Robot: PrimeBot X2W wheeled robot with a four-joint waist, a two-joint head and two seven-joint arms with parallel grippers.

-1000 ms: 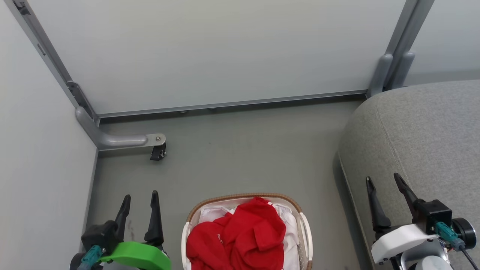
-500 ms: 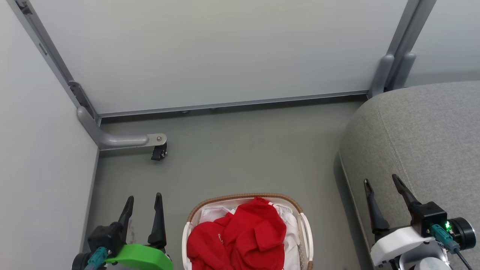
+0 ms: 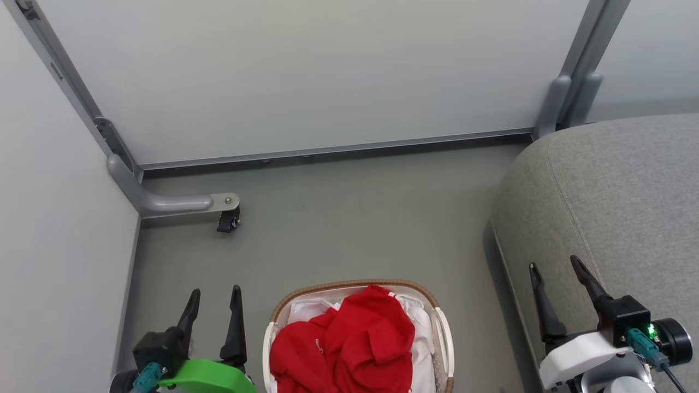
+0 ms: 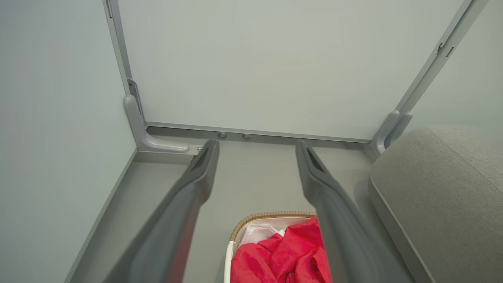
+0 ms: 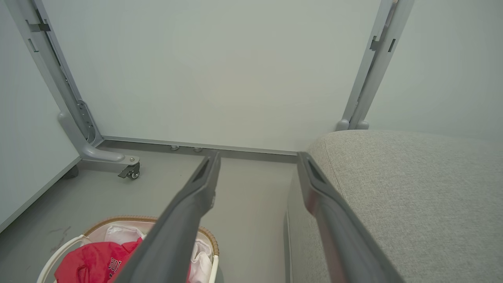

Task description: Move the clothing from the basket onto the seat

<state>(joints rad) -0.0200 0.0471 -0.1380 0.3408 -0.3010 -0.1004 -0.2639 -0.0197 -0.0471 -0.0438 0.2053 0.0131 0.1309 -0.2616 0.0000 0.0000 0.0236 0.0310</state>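
Crumpled red clothing fills the white basket with the brown woven rim, on the floor at the bottom centre of the head view. White clothing shows around the red cloth. The clothing also shows low in the left wrist view, and in the right wrist view the clothing bears part of some lettering. The grey seat rises at the right. My left gripper hangs open to the left of the basket, holding nothing. My right gripper is open over the seat's rounded edge, also holding nothing.
Pale partition panels close off the back and left. A grey metal foot with a black caster juts onto the floor at the left. A strip of bare grey floor lies between the basket, the panels and the seat.
The left gripper has drawn lower and a little right in the head view. The right gripper has stayed put. The view itself shifted a bit. The basket and clothing lie as before.
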